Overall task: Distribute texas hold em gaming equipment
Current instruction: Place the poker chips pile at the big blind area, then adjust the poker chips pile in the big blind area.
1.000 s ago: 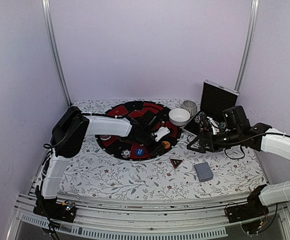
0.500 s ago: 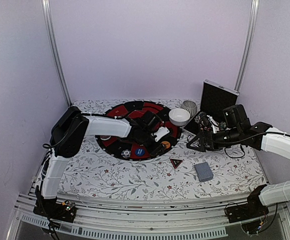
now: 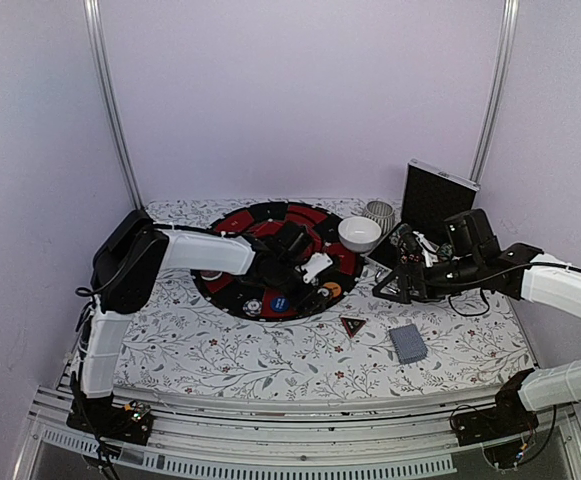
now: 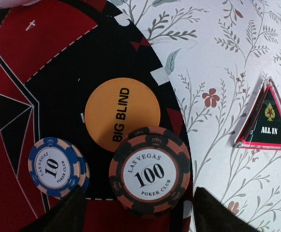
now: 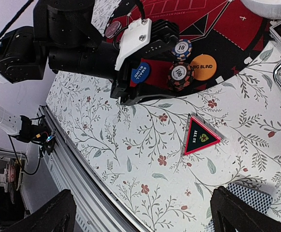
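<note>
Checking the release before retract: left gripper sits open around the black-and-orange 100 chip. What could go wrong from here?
1. The black-and-orange 100 chip seems to lap the edge of the round orange BIG BLIND disc; it may sit tilted and slide.
2. The left gripper is open, its fingers flanking that chip, one close beside the blue-and-white 10 chip; a sideways exit could knock either.

Left end effector hovers over the round mat; triangular marker lies near card deck
</note>
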`<state>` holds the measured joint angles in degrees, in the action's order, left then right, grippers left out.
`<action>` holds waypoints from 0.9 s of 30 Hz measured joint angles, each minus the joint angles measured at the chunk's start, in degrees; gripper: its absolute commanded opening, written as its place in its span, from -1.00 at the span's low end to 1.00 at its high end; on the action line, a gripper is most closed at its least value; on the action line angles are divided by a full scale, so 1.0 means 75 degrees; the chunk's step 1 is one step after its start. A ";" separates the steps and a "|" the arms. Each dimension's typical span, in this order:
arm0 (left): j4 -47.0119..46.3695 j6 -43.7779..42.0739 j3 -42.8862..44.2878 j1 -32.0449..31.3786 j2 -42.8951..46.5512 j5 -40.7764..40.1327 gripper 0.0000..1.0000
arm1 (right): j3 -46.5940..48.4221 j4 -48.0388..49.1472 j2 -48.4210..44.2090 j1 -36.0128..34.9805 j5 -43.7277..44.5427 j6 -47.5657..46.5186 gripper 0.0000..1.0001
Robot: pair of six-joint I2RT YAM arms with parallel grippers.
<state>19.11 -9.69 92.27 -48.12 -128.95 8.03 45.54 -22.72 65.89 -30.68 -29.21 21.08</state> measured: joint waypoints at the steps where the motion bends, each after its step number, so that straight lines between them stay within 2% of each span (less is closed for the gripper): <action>1: 0.0003 -0.0032 -0.0041 0.0012 0.0052 0.0003 0.85 | 0.0015 -0.0003 0.0023 0.0000 0.0009 0.0015 0.98; 8: -0.0227 -0.0015 -0.0793 0.0052 0.0982 0.0353 0.87 | 0.0487 -0.0073 0.0463 -0.0006 0.0391 0.0017 0.98; 11: -0.0382 0.0023 -0.1300 0.0061 0.1798 0.0597 0.87 | 0.0944 -0.0163 0.0898 -0.0061 0.0854 -0.0015 0.98; 16: -0.0551 0.0423 -0.2372 0.0227 0.3812 0.0927 0.89 | 0.1944 -0.0329 0.2186 -0.0446 0.1848 -0.0172 0.98; 19: -0.0493 0.0781 -0.2824 0.0635 0.4881 0.1008 0.89 | 0.2748 -0.0574 0.3311 -0.0810 0.2410 -0.0353 0.98; 24: -0.0117 0.1303 -0.3314 0.1848 0.6455 0.0699 0.96 | 0.4418 -0.1107 0.5155 -0.1346 0.3124 -0.0796 0.98; 27: -0.0099 0.1338 -0.3754 0.2122 0.7257 0.0463 0.96 | 0.5249 -0.1384 0.5965 -0.1591 0.3407 -0.1075 0.98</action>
<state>18.37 0.34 64.12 -32.21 -74.52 11.51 84.90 -33.10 110.63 -42.61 -3.66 13.02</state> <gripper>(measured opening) 0.981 0.989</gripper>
